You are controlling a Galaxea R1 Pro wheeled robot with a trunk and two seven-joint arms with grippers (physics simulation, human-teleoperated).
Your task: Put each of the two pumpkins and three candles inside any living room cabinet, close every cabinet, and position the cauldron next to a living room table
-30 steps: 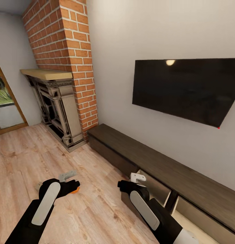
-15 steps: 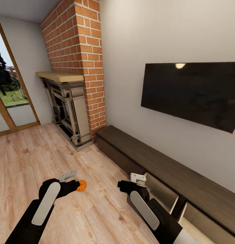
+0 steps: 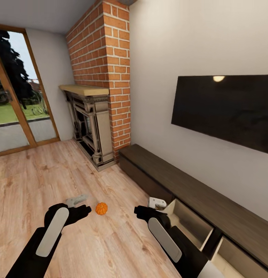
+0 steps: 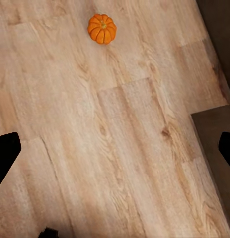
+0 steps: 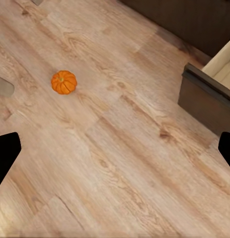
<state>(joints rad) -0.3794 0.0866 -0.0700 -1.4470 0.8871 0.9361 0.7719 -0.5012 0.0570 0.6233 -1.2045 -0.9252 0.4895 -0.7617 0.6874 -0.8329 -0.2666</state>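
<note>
One pumpkin in view: a small orange ribbed pumpkin point(image 3: 101, 208) is sitting on the wood plank floor point(image 3: 41, 173), between my two grippers in the head view and a little ahead of them, apart from both.
Pumpkin's pose: it is standing upright with its short stem pointing up; being nearly round, it is showing no real long axis, and its ribs are running from stem to base point(image 4: 102, 29).
Left gripper: my left gripper point(image 3: 77, 200) is hovering above the floor near the pumpkin, holding nothing; in the left wrist view the two dark finger tips are showing at opposite edges, so the jaws are standing wide.
Right gripper: my right gripper point(image 3: 157, 202) is hanging empty just beside the pulled-out drawer, its finger tips also spread wide in the right wrist view.
Cabinet: the long low dark-brown cabinet point(image 3: 195, 193) is running along the wall under the television point(image 3: 226, 110), with two drawers point(image 3: 190, 224) standing open and showing pale interiors.
Step in hand: I judge I am lining up to fetch this pumpkin.
Next move: it is calling for lowering one gripper over the stem, closing across the ribbed sides, then carrying it to the open drawer.
Other landmarks: a brick chimney point(image 3: 112, 73) with fireplace is standing beyond the cabinet.
</note>
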